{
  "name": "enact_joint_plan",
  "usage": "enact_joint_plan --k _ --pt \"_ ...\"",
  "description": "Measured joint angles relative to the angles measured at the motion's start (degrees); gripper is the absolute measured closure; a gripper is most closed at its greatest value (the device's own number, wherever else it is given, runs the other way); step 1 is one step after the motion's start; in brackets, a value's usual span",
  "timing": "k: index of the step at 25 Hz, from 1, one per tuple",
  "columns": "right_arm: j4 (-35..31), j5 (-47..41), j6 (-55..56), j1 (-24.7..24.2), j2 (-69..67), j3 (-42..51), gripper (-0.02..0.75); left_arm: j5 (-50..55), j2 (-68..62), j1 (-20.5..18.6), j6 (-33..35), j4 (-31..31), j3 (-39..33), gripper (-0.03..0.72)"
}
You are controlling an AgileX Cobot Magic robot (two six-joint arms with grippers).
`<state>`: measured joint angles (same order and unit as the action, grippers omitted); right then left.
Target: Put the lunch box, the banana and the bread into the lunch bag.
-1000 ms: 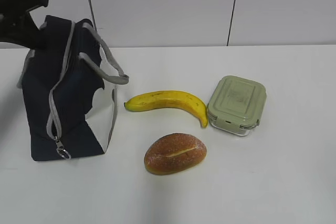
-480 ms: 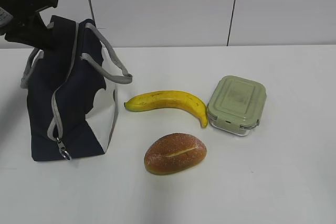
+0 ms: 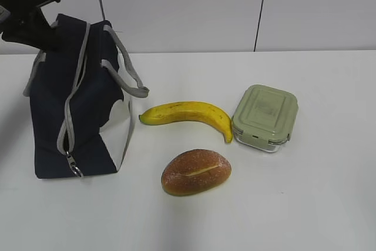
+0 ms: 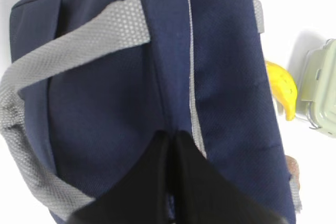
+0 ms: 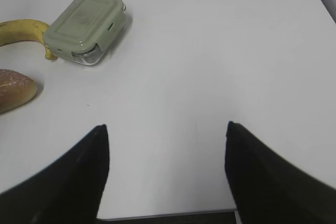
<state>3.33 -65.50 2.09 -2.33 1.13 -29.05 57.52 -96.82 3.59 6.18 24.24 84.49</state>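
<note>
The navy lunch bag (image 3: 88, 116) stands at the left, its grey zipper open and the ring pull (image 3: 74, 171) low at the front. My left gripper (image 3: 47, 36) is shut on the fabric at the bag's top rear; the left wrist view shows the closed fingertips pinching the navy cloth (image 4: 172, 135) beside the zipper line. The banana (image 3: 188, 113) lies right of the bag. The bread (image 3: 196, 171) lies in front of the banana. The lunch box (image 3: 265, 116) with its green lid stands by the banana's right end. My right gripper (image 5: 166, 129) is open and empty over bare table, well apart from the lunch box (image 5: 86, 24).
A grey strap handle (image 3: 126, 74) hangs off the bag's right side toward the banana. The white table (image 3: 317, 192) stretches to the right and front. A white panelled wall (image 3: 188, 4) stands behind. The table's near edge shows in the right wrist view (image 5: 168, 216).
My left gripper has moved slightly right and up with the bag's top, so the bag stands more upright. The strap handle has shifted with it. Banana, bread and lunch box have not moved.
</note>
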Motion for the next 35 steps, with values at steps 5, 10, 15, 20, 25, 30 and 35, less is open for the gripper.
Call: enact_joint_plan --k 5,10,15,20,25,30,35 --pt "0.0 0.0 0.0 0.0 0.0 0.0 0.227 0.0 0.0 0.0 0.0 0.79 0.0 0.687" --pt "-0.45 0.0 0.0 0.0 0.0 0.0 0.227 0.0 0.0 0.0 0.05 1.04 0.0 0.687" --pt "-6.47 0.29 0.0 0.0 -5.86 -2.44 0.227 0.05 0.0 0.0 0.05 1.16 0.0 0.687" --pt "-15.42 6.41 0.37 0.0 -19.01 -3.3 0.227 0.52 0.0 0.0 0.05 1.16 0.0 0.687" --pt "-25.03 16.22 1.35 0.0 -33.89 -3.3 0.227 0.75 0.0 0.0 0.05 1.16 0.0 0.687" --pt "-27.9 19.32 0.27 0.0 -49.96 -6.05 0.227 0.87 0.0 0.0 0.05 1.16 0.0 0.687" --pt "-31.57 20.19 -5.84 0.0 -65.29 -13.82 0.227 1.01 0.0 0.0 0.05 1.16 0.0 0.687"
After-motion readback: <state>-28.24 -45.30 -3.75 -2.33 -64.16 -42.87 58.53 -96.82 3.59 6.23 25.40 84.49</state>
